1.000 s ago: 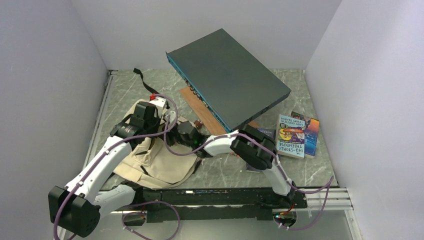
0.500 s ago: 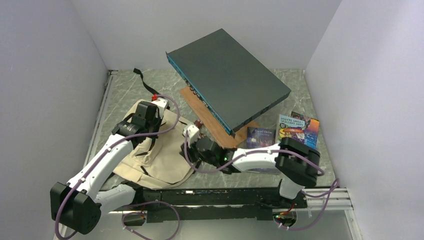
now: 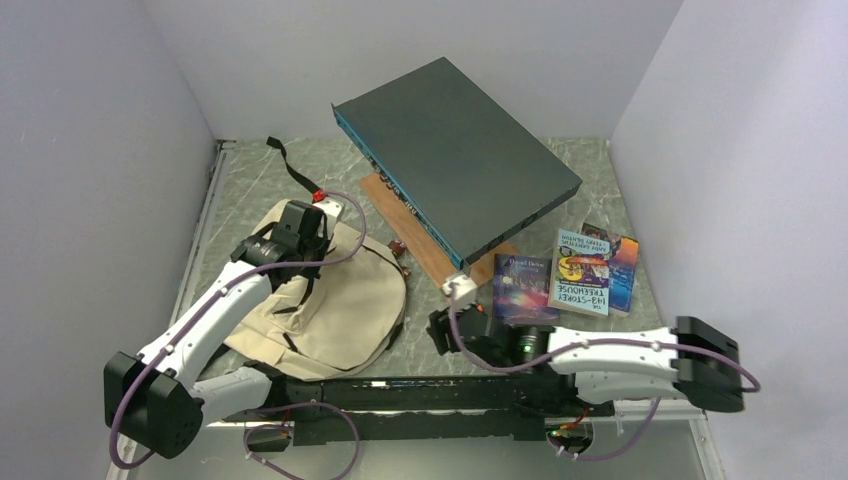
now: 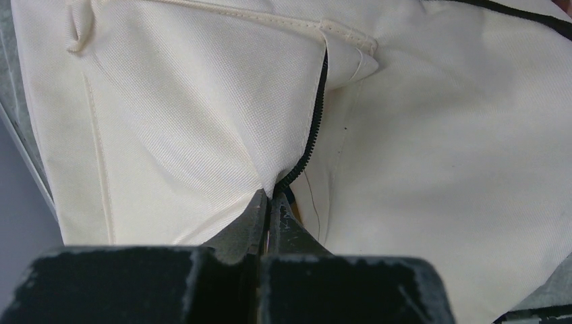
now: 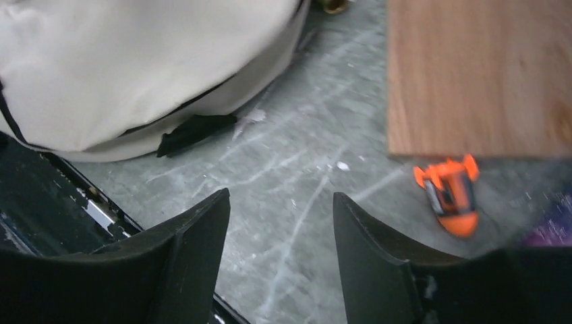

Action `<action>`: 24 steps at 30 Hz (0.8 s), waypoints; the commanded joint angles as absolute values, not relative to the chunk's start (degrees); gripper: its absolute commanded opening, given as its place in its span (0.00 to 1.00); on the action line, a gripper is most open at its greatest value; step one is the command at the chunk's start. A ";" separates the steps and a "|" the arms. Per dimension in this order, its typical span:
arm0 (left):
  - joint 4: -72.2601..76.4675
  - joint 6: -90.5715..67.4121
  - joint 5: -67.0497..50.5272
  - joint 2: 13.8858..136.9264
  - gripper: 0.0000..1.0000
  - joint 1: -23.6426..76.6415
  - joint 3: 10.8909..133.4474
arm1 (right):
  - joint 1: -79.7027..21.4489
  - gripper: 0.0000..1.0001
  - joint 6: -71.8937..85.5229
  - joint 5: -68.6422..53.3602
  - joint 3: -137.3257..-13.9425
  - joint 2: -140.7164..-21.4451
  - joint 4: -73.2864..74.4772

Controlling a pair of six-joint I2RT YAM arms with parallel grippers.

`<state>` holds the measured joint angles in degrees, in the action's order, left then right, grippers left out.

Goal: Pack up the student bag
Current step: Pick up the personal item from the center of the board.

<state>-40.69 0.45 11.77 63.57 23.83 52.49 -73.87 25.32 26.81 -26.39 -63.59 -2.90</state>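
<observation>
The cream student bag (image 3: 340,305) lies flat on the left of the table, its black zipper (image 4: 311,125) running down the left wrist view. My left gripper (image 3: 298,228) sits on the bag's far end, its jaws (image 4: 271,199) shut, pinching the canvas at the zipper's lower end. My right gripper (image 3: 442,330) hovers low over bare table near the front edge, to the right of the bag. Its fingers (image 5: 202,229) stand apart with nothing between them, the gripper (image 5: 280,202) well off the bag's rounded edge (image 5: 148,74).
A big dark grey flat box (image 3: 455,150) rests tilted on a wooden board (image 3: 420,238) at the back. Three books (image 3: 522,288), (image 3: 583,272), (image 3: 626,262) lie at the right. A small orange toy car (image 5: 450,194) sits below the board's edge (image 5: 472,81). A black strap (image 3: 290,165) trails to the back left.
My right arm pulled away from the bag toward the near right and its jaws opened. The bag's right side settled flat. The left gripper kept its pinch.
</observation>
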 commanded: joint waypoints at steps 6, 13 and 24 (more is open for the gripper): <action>-41.48 0.55 11.18 62.25 0.00 25.66 53.21 | -71.26 0.70 37.45 35.11 -13.66 -40.70 1.09; -39.93 0.79 10.89 62.70 0.00 25.58 52.77 | -57.35 0.76 38.29 25.76 -9.81 -42.94 -6.90; -39.77 0.53 8.96 62.59 0.00 25.61 52.25 | -53.61 0.71 33.86 23.49 -11.14 -55.23 -14.86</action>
